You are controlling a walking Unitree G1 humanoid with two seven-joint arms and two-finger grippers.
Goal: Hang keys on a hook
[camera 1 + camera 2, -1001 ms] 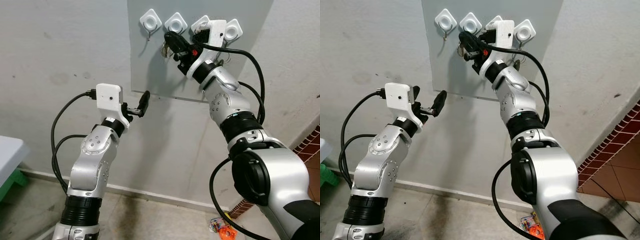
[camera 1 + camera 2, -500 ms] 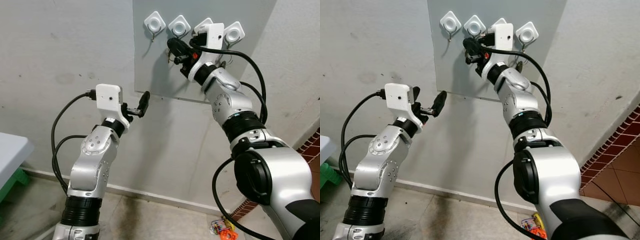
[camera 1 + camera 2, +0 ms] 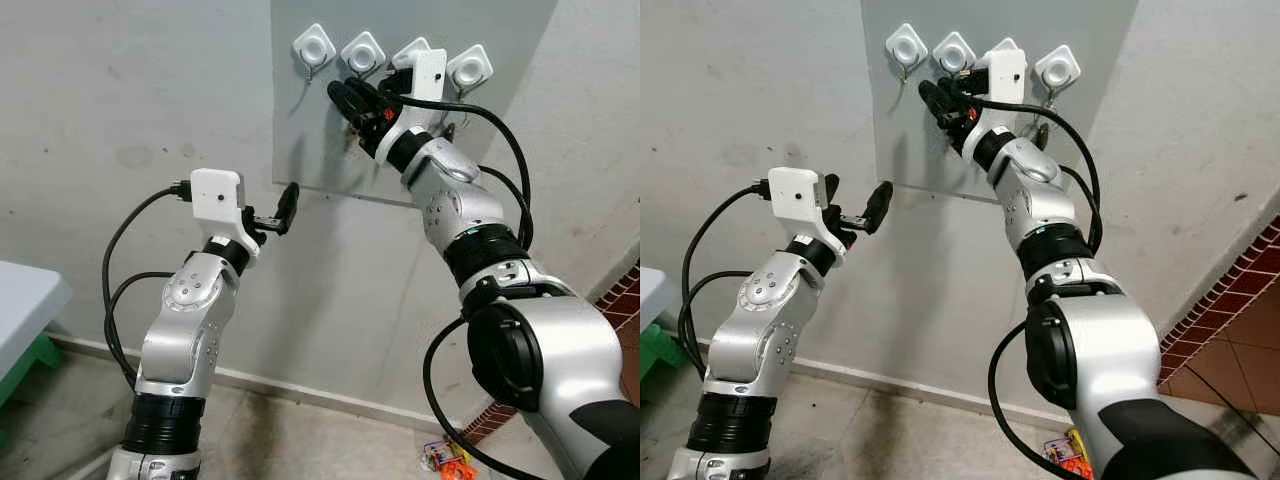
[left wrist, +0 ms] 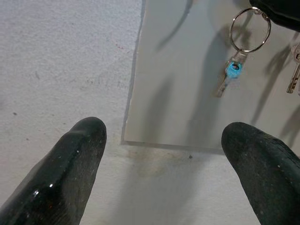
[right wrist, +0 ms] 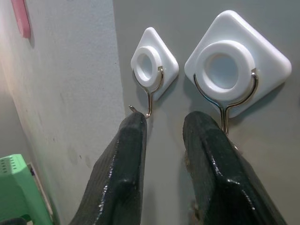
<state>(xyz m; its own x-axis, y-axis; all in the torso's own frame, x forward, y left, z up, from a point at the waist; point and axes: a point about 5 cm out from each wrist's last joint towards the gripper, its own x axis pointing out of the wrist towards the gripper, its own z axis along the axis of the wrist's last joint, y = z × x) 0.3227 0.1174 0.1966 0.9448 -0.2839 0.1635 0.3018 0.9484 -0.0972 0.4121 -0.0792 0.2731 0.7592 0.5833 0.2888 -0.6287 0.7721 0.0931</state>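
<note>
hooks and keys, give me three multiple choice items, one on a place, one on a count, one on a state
1. Where is the right pincer?
A. up at the grey panel, under the hooks
B. down by the floor
C. over the green stool

2. How many white hooks sit on the panel?
A. two
B. four
C. six

3. How do the left pincer's fingers stand?
A. shut on a key
B. shut with nothing between them
C. apart, holding nothing

Key: 1 A, the eye views show the right arm raised with its fingertips just below the row of hooks. 2 B, four diamond-shaped white bases line the panel's top. 3 C, the left wrist view shows bare wall and panel between the two black fingers, while the blue-capped key hangs on its ring further up the panel.
</note>
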